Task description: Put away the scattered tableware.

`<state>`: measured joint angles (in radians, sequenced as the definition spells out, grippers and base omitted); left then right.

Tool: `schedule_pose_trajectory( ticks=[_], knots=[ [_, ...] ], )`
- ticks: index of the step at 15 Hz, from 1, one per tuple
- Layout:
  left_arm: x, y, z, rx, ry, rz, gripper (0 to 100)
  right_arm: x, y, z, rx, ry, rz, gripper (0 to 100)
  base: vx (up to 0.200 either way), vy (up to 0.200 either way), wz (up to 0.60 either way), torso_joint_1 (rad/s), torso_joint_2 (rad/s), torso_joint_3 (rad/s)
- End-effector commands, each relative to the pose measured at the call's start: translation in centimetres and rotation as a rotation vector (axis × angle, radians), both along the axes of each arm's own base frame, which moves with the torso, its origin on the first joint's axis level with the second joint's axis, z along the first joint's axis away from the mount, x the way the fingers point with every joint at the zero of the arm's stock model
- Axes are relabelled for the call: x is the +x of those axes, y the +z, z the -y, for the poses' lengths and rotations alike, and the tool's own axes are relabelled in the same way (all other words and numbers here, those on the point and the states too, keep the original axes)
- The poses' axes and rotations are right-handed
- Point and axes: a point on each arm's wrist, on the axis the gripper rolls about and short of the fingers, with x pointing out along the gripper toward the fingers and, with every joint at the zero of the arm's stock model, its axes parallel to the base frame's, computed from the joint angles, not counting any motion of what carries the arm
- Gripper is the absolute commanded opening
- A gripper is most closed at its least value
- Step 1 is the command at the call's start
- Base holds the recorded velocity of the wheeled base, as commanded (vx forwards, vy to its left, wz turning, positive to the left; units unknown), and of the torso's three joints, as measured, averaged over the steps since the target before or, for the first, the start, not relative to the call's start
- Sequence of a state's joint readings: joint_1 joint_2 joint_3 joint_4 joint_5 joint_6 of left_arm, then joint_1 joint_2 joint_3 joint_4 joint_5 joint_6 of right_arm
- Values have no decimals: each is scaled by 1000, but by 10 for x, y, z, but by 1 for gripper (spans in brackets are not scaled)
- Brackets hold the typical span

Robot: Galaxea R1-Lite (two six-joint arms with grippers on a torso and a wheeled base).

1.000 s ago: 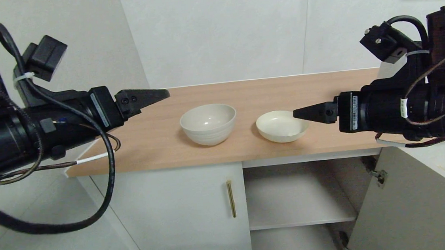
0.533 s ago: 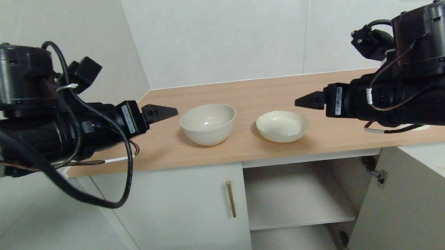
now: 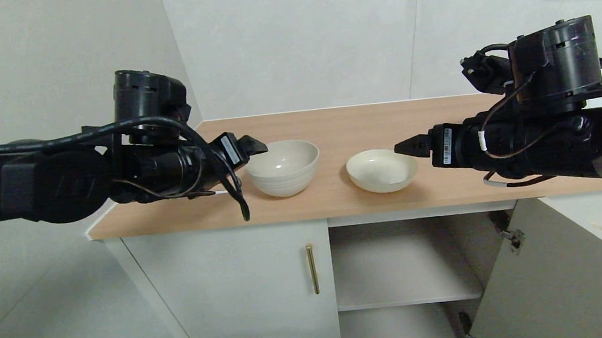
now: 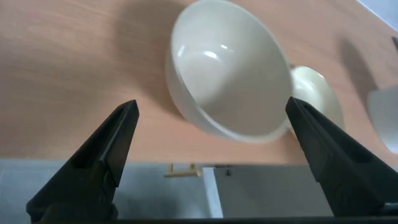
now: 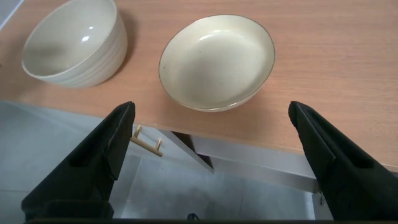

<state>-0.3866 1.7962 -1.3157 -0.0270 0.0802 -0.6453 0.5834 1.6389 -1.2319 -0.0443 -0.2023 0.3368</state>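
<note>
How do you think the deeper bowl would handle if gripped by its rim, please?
The deeper bowl looks like glazed ceramic, so probably rigid, slippery and breakable if dropped. Its rounded wall narrows toward the base, so a side push may tip it.

Bright, even light, probably from overhead, falls on the table (image 3: 329, 124). The deep bowl (image 3: 282, 168) carries a small glare spot inside. Soft shadows lie on the table at its base and beside the shallow bowl (image 3: 381, 169). The open cupboard (image 3: 399, 260) under the table is dimmer.
</note>
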Motion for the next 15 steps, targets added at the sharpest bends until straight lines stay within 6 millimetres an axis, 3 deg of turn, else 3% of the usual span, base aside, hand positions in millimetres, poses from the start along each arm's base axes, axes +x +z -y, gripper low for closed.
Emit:
schedule_pose_trajectory(
  ticks=[1,9,10,15],
  knots=[
    [17,-18,7,20,9,-41,100,0,0,0,1,1,0,100,0,0,0,0,0,0],
    [25,-28,10,28,9,-60,100,0,-1,-1,0,2,-2,100,0,0,0,0,0,0],
    [24,-26,10,26,9,-56,0,0,-1,-1,0,2,-2,100,0,0,0,0,0,0],
    [21,-22,9,22,7,-48,0,0,-1,-1,-1,4,-4,100,0,0,0,0,0,0]
  ],
)
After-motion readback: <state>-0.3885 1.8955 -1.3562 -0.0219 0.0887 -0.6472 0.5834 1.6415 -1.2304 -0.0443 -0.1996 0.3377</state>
